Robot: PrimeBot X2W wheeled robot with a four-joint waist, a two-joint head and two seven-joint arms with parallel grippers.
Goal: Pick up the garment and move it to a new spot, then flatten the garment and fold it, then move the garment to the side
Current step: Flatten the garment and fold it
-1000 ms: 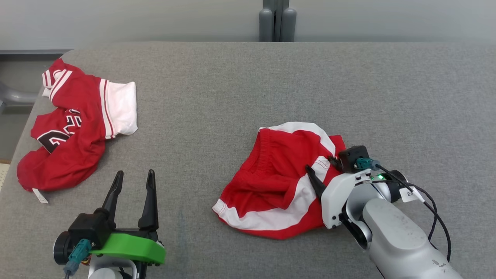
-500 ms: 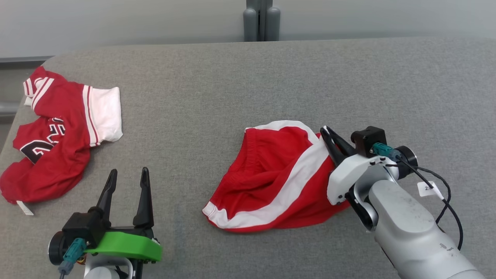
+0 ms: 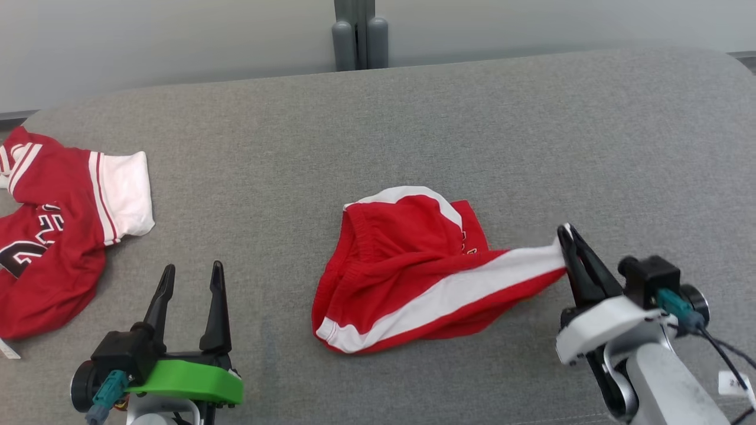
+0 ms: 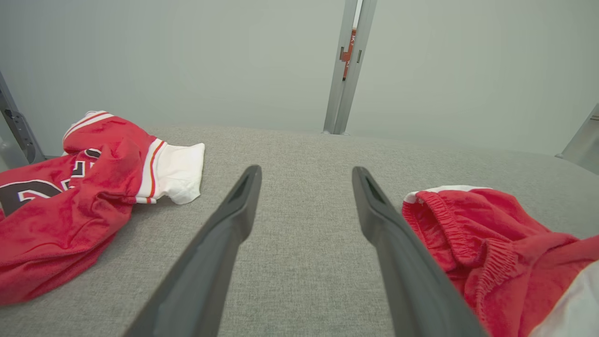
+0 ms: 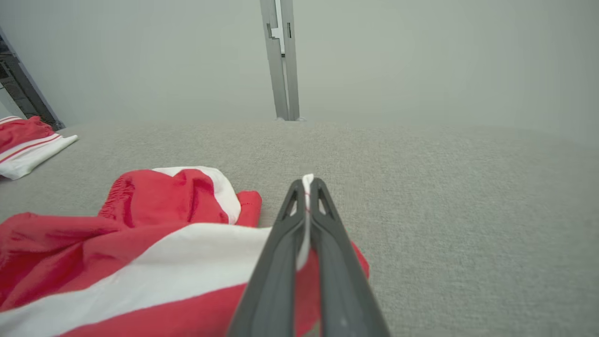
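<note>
Red shorts with a white side stripe (image 3: 413, 277) lie rumpled mid-table, one corner stretched out to the right. My right gripper (image 3: 568, 236) is shut on that white-striped corner and holds it well above the grey surface; in the right wrist view the shorts (image 5: 140, 243) trail left from the closed gripper (image 5: 307, 185), white cloth pinched between the tips. My left gripper (image 3: 190, 277) stands open at the lower left, holding nothing, well left of the shorts. In the left wrist view the gripper (image 4: 306, 175) points at bare table, with the shorts' waistband (image 4: 468, 224) to its right.
A red and white jersey with black numerals (image 3: 53, 236) lies crumpled at the table's left edge, also seen as the jersey (image 4: 84, 187). A grey post (image 3: 354, 35) stands behind the table's far edge. The grey table (image 3: 531, 130) stretches open to the right and back.
My right gripper closed on the shorts' striped corner and pulled it out to the right, stretching the cloth. The head camera shifted, sliding the scene left. The left gripper stayed put.
</note>
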